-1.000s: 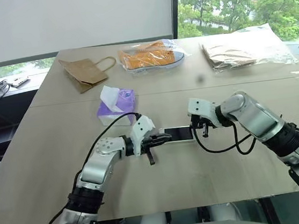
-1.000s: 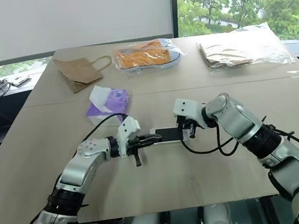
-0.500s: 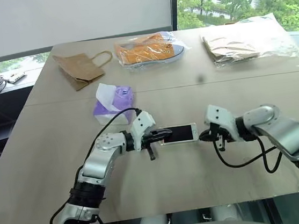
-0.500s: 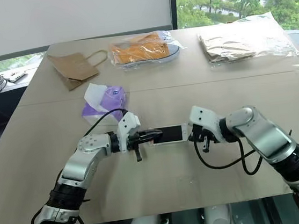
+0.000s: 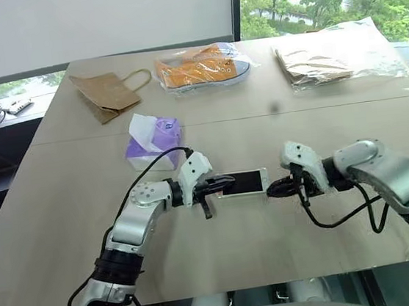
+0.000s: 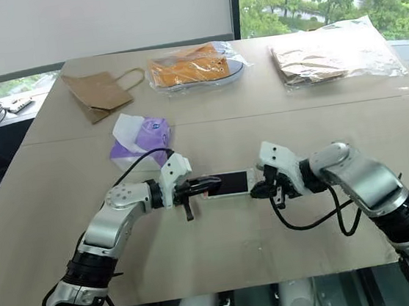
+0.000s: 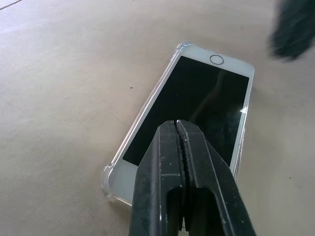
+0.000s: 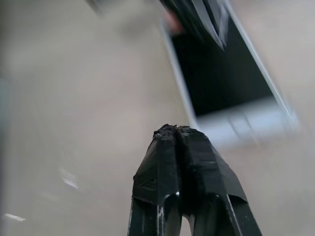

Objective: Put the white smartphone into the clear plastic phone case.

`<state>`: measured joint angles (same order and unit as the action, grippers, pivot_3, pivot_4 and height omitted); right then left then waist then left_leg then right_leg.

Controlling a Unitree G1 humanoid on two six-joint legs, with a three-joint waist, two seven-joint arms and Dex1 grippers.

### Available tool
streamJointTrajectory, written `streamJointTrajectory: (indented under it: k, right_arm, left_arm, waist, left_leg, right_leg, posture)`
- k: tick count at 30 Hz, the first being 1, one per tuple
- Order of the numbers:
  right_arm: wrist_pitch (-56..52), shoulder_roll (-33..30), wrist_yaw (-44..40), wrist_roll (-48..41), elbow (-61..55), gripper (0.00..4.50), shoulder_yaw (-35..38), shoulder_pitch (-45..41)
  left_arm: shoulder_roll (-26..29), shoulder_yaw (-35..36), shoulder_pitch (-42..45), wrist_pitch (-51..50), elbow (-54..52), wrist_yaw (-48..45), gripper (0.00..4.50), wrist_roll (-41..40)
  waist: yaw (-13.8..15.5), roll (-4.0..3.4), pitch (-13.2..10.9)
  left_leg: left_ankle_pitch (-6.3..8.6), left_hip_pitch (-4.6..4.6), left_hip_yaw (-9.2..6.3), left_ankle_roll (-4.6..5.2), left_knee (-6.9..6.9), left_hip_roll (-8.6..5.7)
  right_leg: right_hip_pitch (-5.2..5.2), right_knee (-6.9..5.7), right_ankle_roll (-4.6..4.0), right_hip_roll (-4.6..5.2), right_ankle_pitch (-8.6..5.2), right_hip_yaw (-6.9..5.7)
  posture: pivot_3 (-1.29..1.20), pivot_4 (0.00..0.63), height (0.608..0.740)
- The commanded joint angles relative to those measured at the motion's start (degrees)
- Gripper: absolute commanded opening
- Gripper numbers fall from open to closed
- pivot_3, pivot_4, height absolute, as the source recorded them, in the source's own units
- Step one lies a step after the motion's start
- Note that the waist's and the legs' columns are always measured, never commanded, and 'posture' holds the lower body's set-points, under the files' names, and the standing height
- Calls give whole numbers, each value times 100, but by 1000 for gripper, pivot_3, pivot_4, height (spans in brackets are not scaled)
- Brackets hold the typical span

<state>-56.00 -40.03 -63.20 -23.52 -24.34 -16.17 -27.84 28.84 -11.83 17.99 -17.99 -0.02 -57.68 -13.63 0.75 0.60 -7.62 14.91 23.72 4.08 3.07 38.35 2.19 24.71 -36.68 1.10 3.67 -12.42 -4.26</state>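
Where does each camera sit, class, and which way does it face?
Head pair: looks forward and down over both arms at the table; white smartphone between left pincer and right pincer.
Left wrist: along its shut fingers over the phone in the clear plastic phone case.
Right wrist: along its shut fingers.
Shared: the phone.

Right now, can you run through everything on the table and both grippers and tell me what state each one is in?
white smartphone: flat on the table, screen up and dark, seated in the case
clear plastic phone case: wrapped around the phone's edges
left gripper: shut, tips over the phone's end
right gripper: shut, just off the phone's other end
purple tissue pack: open, tissue sticking up
brown paper bag: lying flat
orange shoe: lying in a clear bag
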Motion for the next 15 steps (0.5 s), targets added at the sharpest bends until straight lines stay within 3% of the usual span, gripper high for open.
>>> streamJointTrajectory:
  k: [1, 6, 15]
  right_arm:
    - [-88, 24, 2, -434, -202, 0, 333, -114]
    - [326, 215, 481, 110, 326, 0, -200, -251]
    - [875, 115, 344, 718, 1012, 0, -865, -462]
  left_arm:
    - [45, -142, -145, -118, 12, 7, 27, 103]
    - [44, -160, -157, -143, -26, 10, 27, 107]
    - [70, -178, -185, -155, -70, 6, 27, 114]
  waist:
    - [2, 3, -2]
    - [0, 4, -4]
    - [1, 5, -7]
  left_leg:
    - [0, 0, 0, 0, 0, 0]
    - [0, -1, 4, 0, 1, -3]
    - [0, 0, 7, 1, 3, -6]
  right_leg:
    - [0, 1, 0, 1, 0, -1]
    - [0, 3, -10, 3, -7, -2]
    - [0, 0, 2, -2, 1, 0]
  posture:
    - [0, 150, 740]
    - [0, 150, 740]
    - [0, 150, 740]
